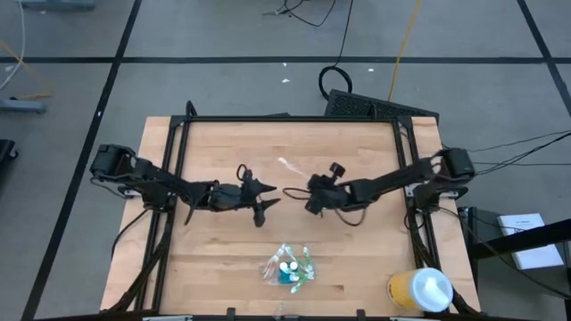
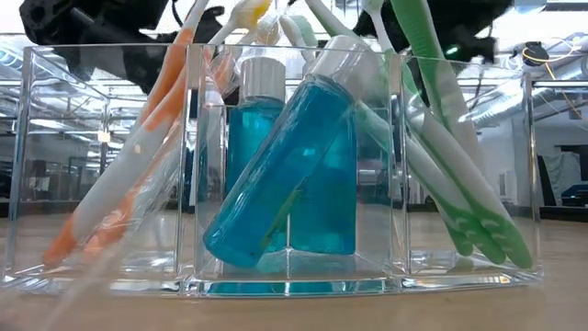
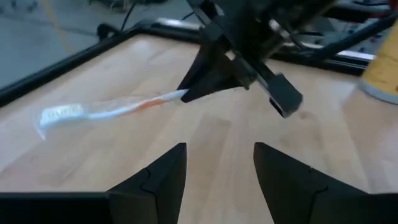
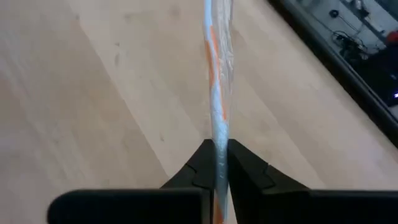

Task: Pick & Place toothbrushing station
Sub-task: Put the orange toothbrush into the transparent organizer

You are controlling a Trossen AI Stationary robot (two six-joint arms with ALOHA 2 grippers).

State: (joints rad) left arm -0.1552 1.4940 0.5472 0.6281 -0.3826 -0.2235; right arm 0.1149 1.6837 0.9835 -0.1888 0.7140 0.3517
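Note:
The toothbrushing station (image 1: 287, 267), a clear plastic holder, stands near the table's front edge. It fills the low view (image 2: 294, 276), holding orange and green toothbrushes and blue bottles. A white-and-orange toothbrush in a clear wrapper (image 3: 106, 111) (image 1: 289, 168) sticks out from my right gripper (image 4: 217, 155) (image 1: 287, 191), which is shut on it at mid-table. My left gripper (image 3: 217, 162) (image 1: 268, 203) stands open just left of it, with nothing between its fingers. My right gripper pinches one end of the wrapped toothbrush (image 4: 219, 146) between its two fingers. The brush runs on ahead of the fingertips, toward the table's far side (image 3: 59, 115). Whether that free end rests on the wood I cannot tell.
A yellow cup with a white lid (image 1: 419, 290) stands at the front right corner. Black frame rails (image 1: 285, 119) run along the table's far, left and right edges. Bare wood lies between the grippers and the station.

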